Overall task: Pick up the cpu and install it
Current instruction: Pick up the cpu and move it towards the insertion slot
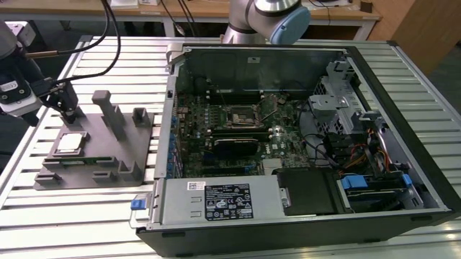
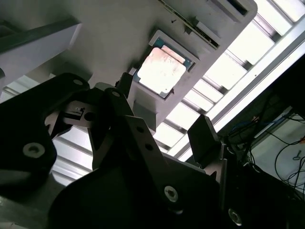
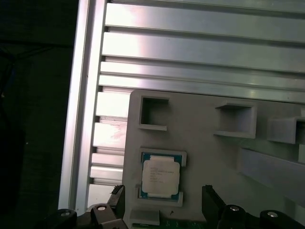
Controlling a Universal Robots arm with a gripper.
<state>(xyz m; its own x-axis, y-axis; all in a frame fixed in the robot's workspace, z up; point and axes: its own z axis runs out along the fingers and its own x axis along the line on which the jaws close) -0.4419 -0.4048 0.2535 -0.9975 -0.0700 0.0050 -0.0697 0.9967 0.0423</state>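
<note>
The cpu (image 1: 70,143) is a small square chip with a silvery top. It lies flat in a shallow pocket of the grey plastic fixture (image 1: 108,156) at the exterior view's left. My gripper (image 1: 69,114) hangs just above and behind it, open, with nothing between its fingers. In the first wrist view the cpu (image 3: 160,177) sits ahead of the gripper (image 3: 163,202), in line with the gap between the two dark fingers (image 3: 117,199). The second wrist view shows the cpu (image 2: 162,71) past the gripper (image 2: 163,109). The black socket (image 1: 240,114) with its metal frame sits in the motherboard.
The open computer case (image 1: 403,124) lies on the slatted aluminium table (image 1: 86,216), at the exterior view's right of the fixture. Tall grey posts (image 1: 112,110) rise from the fixture beside the gripper. A green memory stick (image 1: 83,159) lies in a slot in front of the cpu.
</note>
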